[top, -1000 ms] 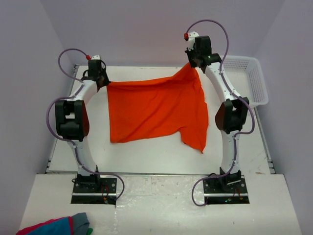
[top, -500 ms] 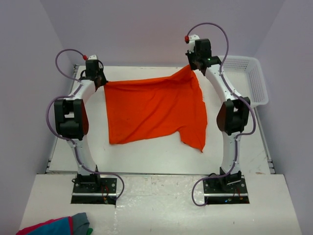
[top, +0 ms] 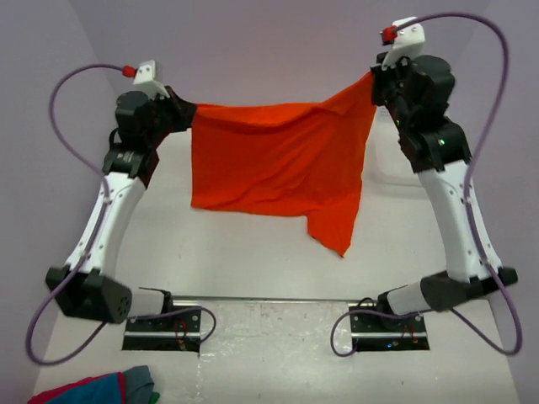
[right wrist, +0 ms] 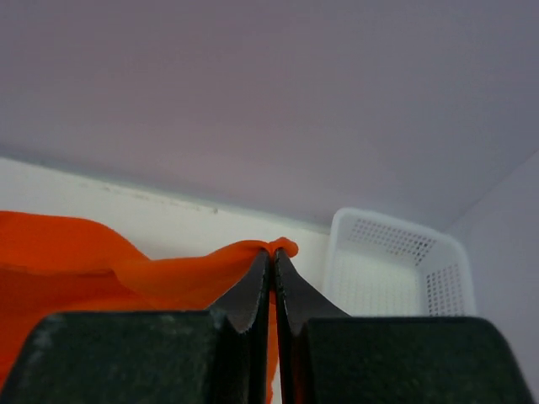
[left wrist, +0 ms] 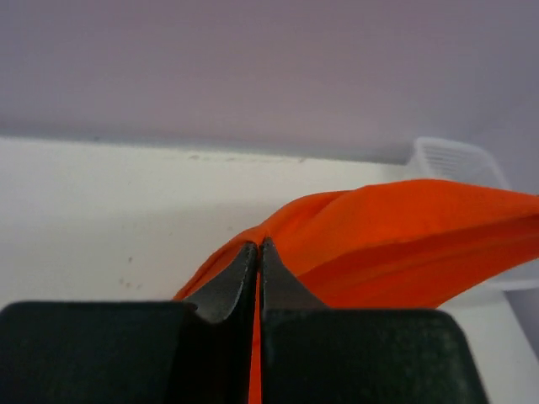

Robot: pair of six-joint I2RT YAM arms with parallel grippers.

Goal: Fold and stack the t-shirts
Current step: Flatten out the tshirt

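A bright orange t-shirt (top: 274, 160) hangs in the air, stretched between both raised arms. My left gripper (top: 187, 118) is shut on its upper left corner, and my right gripper (top: 370, 82) is shut on its upper right corner. The cloth's lower edge sags toward the table, with a point drooping lowest at the right. In the left wrist view the orange t-shirt (left wrist: 396, 244) runs off to the right from the shut left gripper (left wrist: 258, 246). In the right wrist view the t-shirt (right wrist: 101, 261) spreads left from the right gripper (right wrist: 273, 252), a small fold poking past the tips.
A white plastic basket (right wrist: 396, 265) sits at the back right of the white table (top: 253, 261). A red, blue and grey cloth bundle (top: 97, 389) lies on the near ledge at the bottom left. Lilac walls (top: 253, 42) close in the back and sides.
Both arms have risen sharply, lifting the t-shirt off the table until it hangs stretched between them. Both grips have held.
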